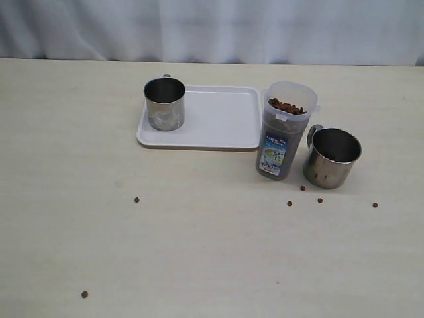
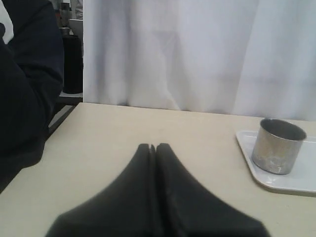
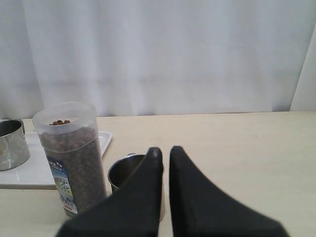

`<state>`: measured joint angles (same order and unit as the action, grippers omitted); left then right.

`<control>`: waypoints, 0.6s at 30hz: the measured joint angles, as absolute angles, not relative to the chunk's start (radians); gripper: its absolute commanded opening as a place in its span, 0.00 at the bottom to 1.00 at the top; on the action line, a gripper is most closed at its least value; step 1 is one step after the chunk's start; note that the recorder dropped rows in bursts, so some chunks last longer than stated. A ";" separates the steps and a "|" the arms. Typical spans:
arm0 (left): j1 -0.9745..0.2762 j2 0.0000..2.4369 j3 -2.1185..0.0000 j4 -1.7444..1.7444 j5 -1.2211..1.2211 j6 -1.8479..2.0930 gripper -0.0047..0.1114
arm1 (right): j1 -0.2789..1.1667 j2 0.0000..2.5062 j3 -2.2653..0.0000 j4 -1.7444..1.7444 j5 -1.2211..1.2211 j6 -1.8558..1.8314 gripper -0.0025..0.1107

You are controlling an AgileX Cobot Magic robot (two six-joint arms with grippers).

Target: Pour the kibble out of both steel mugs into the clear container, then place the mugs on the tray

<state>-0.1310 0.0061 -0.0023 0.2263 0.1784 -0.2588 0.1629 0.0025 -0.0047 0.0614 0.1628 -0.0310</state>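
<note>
The right gripper (image 3: 166, 149) is hanging pinched shut and empty, and the left gripper (image 2: 153, 146) is idling closed too. A shiny stainless-steel mug (image 3: 123, 172) is standing just beside the tall clear plastic container (image 1: 283, 136) brimming with brown kibble pellets (image 1: 286, 106). On the container's other side the flat white tray (image 1: 222, 122) is carrying the twin mug (image 1: 164, 104), so open wide, grip the rim squarely and lift clear of the container.

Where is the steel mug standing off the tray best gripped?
I'd pinch the rim wall of the off-tray steel mug from above, on the side away from the clear container: it stands upright and open, and its handle faces the container.
</note>
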 measured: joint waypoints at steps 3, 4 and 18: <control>-0.135 0.004 -0.002 0.226 0.178 -0.259 0.04 | 0.163 0.002 -0.005 0.061 0.163 -0.031 0.06; -0.144 0.004 -0.002 0.226 0.180 -0.259 0.04 | 0.163 0.002 -0.005 0.061 0.163 -0.031 0.06; -0.187 0.003 -0.002 0.224 0.190 -0.259 0.04 | 0.163 0.002 -0.005 0.061 0.163 -0.031 0.06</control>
